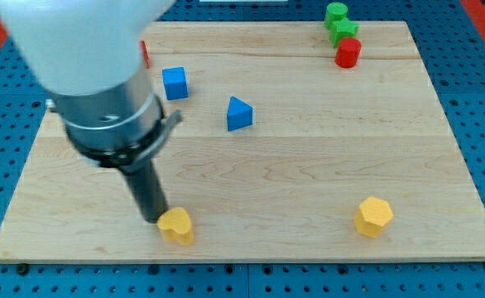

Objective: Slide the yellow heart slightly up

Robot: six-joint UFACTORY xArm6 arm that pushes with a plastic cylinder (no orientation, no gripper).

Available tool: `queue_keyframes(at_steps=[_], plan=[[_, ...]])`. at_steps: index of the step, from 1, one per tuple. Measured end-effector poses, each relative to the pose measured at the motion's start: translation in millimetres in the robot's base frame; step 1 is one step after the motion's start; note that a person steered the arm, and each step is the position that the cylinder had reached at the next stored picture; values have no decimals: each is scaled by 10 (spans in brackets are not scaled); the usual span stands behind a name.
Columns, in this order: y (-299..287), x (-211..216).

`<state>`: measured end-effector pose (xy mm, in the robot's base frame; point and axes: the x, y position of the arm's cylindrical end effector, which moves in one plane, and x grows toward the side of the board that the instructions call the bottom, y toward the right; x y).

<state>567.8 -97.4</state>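
Observation:
The yellow heart (176, 225) lies near the bottom edge of the wooden board (309, 165), left of centre. My tip (155, 219) rests on the board just to the heart's left, touching or nearly touching its upper left side. The thick dark rod and the arm's grey and white body rise from there toward the view's top left and hide that part of the board.
A yellow hexagon (374, 217) sits at the bottom right. A blue cube (175, 84) and a blue triangle (239, 113) lie in the upper middle. A red block (144, 55) peeks out beside the arm. Two green blocks (338, 21) and a red cylinder (348, 52) sit at the top right.

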Motion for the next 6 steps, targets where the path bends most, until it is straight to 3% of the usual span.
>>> queue_keyframes(at_steps=[2,3,6], plan=[[-639,283],[-637,504],[22,505]])
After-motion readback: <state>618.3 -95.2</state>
